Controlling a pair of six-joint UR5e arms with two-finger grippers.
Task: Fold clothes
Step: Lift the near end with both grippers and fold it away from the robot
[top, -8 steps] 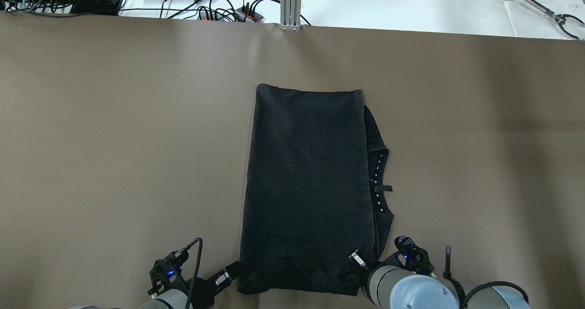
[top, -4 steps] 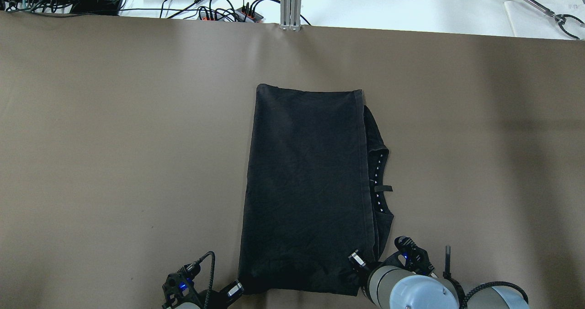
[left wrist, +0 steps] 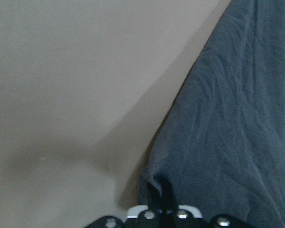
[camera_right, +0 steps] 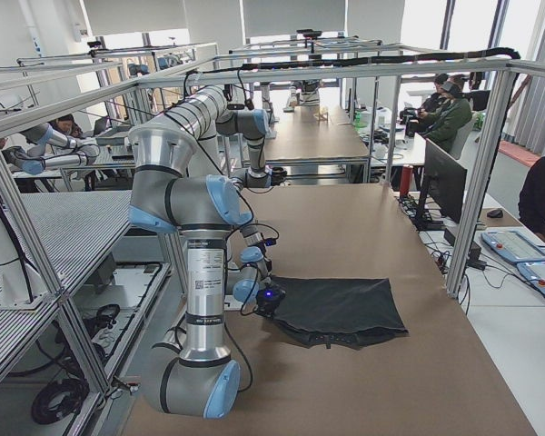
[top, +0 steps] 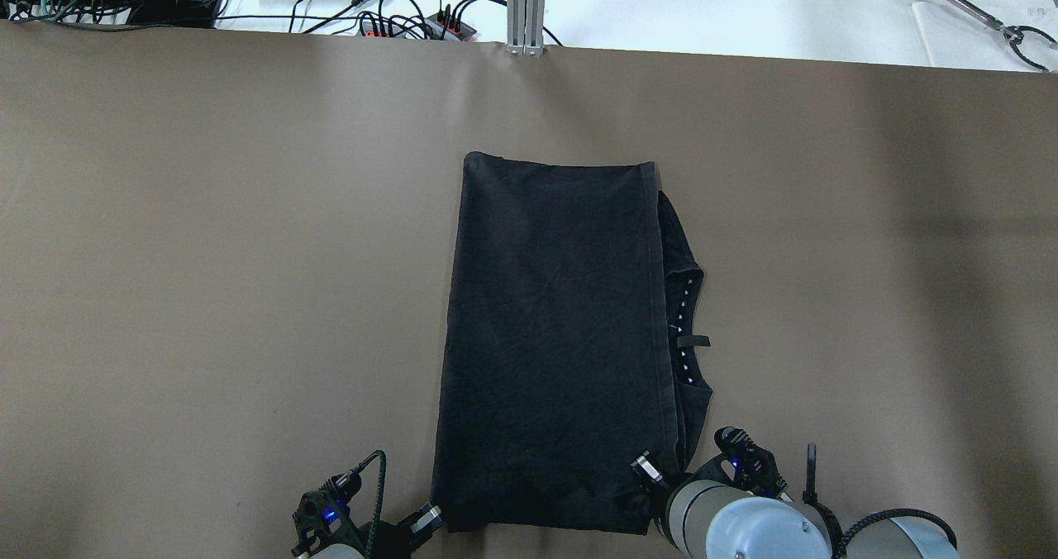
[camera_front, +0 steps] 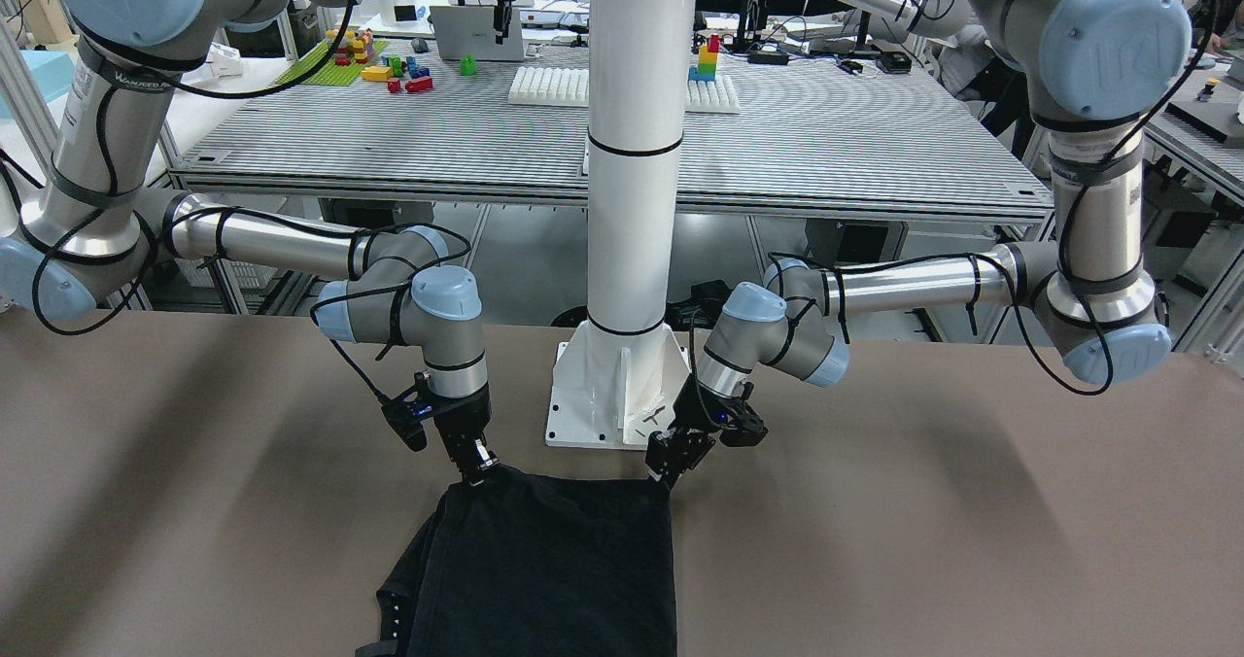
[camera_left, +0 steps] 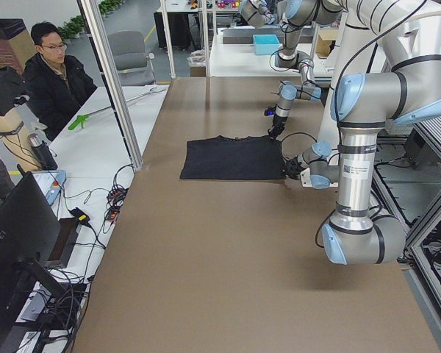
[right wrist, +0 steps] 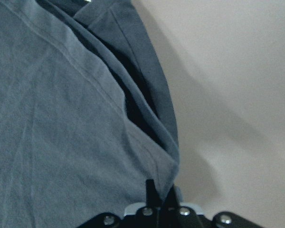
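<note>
The clothes (top: 554,336) are one black garment folded into a long rectangle on the brown table (top: 207,253), with a collar part (top: 688,327) sticking out on its right. My left gripper (top: 426,519) is closing on the near left corner, and the left wrist view shows the fabric (left wrist: 228,142) bunched at the fingertips (left wrist: 165,192). My right gripper (top: 645,468) is shut on the near right corner; layered hems (right wrist: 147,123) run up to its fingertips (right wrist: 151,190). From the front, both grippers (camera_front: 666,467) (camera_front: 476,463) sit at the cloth's edge (camera_front: 554,487).
The white pole's base plate (camera_front: 612,395) stands just behind the grippers. Cables and power strips (top: 397,21) lie beyond the table's far edge. A seated person (camera_left: 59,81) and a monitor (camera_left: 7,257) are off the table's side.
My left gripper slid toward the robot and slightly right along the cloth's near left corner, and is now closing. The right gripper and the cloth's far end did not move.
</note>
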